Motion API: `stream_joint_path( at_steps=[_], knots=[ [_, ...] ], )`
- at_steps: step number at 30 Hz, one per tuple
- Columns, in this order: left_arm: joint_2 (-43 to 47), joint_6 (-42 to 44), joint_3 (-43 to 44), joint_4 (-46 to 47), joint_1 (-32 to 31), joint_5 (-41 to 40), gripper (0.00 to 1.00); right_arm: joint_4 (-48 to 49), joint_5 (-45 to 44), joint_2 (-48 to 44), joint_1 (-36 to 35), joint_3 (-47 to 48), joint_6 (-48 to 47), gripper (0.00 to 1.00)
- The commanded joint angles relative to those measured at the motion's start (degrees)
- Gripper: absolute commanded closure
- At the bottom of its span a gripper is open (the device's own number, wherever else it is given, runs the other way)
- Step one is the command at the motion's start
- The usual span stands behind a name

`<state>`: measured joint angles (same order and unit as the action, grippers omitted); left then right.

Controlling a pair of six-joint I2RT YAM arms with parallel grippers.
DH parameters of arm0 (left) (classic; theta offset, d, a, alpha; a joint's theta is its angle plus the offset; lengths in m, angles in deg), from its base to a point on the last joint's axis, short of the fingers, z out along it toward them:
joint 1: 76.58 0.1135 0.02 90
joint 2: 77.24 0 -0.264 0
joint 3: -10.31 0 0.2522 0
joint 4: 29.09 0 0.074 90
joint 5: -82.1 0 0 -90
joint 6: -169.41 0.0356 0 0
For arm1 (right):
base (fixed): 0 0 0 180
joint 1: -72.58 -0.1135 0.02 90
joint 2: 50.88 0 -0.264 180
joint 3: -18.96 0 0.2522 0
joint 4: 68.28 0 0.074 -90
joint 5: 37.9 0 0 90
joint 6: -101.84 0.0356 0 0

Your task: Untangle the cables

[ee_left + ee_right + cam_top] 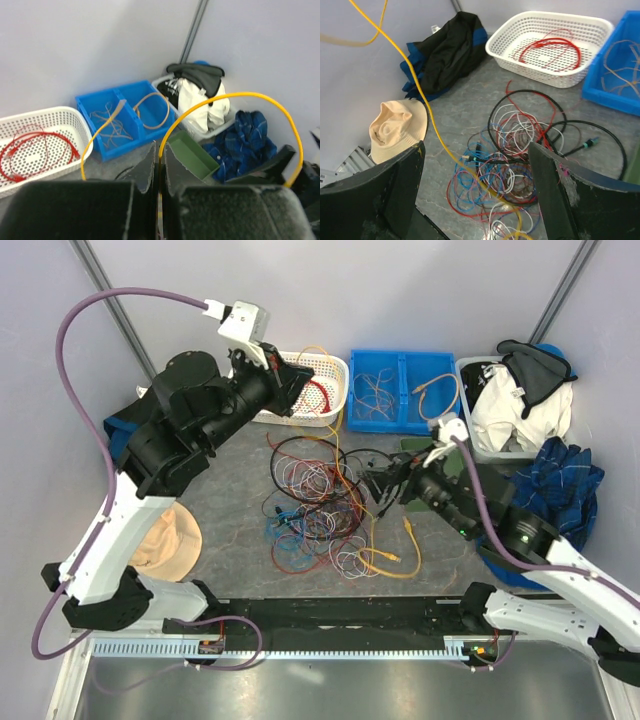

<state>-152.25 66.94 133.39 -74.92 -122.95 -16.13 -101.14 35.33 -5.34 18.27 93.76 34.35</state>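
Yellow cable [245,93] slants up from the tangled cables [315,505] to the left gripper [160,150], whose clamp on it only its own wrist view shows; right gripper [475,165] gapes wide.

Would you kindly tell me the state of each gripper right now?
Left gripper: shut on the yellow cable.
Right gripper: open, holding nothing.

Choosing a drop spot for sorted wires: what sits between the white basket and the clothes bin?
A blue two-compartment tray holding tan wires stands between the white basket and the clothes bin, seen in the top view.
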Motion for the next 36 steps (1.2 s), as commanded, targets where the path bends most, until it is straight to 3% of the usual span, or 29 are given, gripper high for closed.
stream_joint_path(
  at_steps=[1, 4, 12, 19, 24, 26, 31, 36],
  knots=[
    [-2.5, -0.4, 5.2, -8.6, -0.1, 3.9, 0.98, 13.1, 5.4, 3.7, -0.1, -2.0, -1.9, 0.08],
    [-3.5, -0.5, 8.2, -9.3, -0.1, 5.2, 0.98, 18.2, 5.7, 6.8, -0.1, -2.9, -3.1, 0.08],
    [-3.8, -0.1, 10.8, -10.0, -0.1, 5.2, 0.98, 20.8, 8.4, 16.7, -0.1, -1.4, -4.0, 0.11],
    [-2.9, 0.1, 10.7, -10.2, -0.1, 4.9, 0.98, 25.0, 7.3, 19.1, -0.1, -3.7, -3.4, 0.37],
    [-2.6, -0.4, 9.7, -10.2, -0.1, 4.6, 0.98, 29.6, 8.9, 20.5, -0.1, -3.3, -2.8, 0.43],
    [-2.3, -0.5, 9.4, -10.0, -0.1, 4.5, 0.98, 30.5, 9.0, 21.0, -0.1, -2.9, -2.2, 0.53],
    [-1.0, -0.5, 7.9, -9.9, -0.1, 2.6, 0.98, 30.3, 7.3, 20.2, -0.1, -2.9, -1.7, 0.97],
    [2.7, -2.4, -1.3, -6.6, -0.1, -0.8, 0.98, 25.6, 4.3, 15.1, -0.1, 1.4, -2.2, 1.0]
  ],
)
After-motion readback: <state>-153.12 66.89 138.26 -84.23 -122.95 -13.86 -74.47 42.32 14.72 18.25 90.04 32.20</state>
